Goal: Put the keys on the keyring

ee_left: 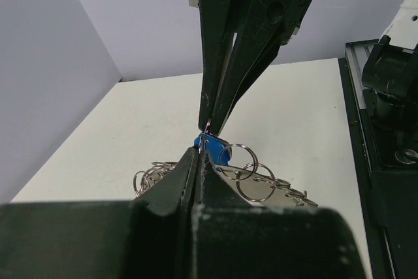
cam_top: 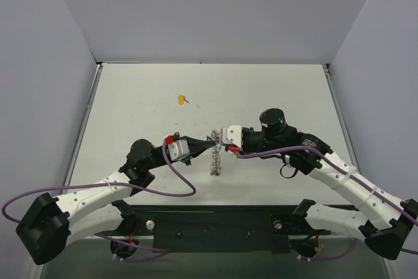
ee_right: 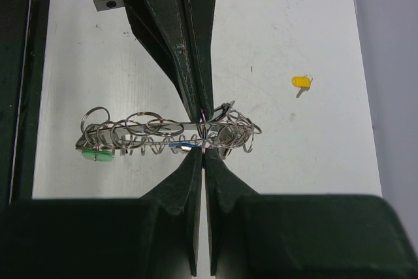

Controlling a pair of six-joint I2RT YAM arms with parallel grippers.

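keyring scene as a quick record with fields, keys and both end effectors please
keyring: silvery loop of rings, mid-table between the arms
left end effector: shut, pinching the keyring
right end effector: shut, pinching it from the opposite side
blue key: at the keyring, beside the fingertips
green key: at one end of the keyring
yellow key: loose on the table, apart

Middle of the table (cam_top: pixel 261 89), there's the keyring (cam_top: pixel 215 160), stretching from where the arms meet toward the near edge. The left gripper (cam_top: pixel 210 141) comes at the keyring from its left and the right gripper (cam_top: pixel 218 140) from its right, tips meeting on it toward its far end. The inner key (ee_right: pixel 179 145) sits within the keyring, just beside those tips. The end key (ee_right: pixel 96 155) sits at the keyring's near end. The loose key (cam_top: pixel 180 100) lies well apart, behind the keyring and to its left.
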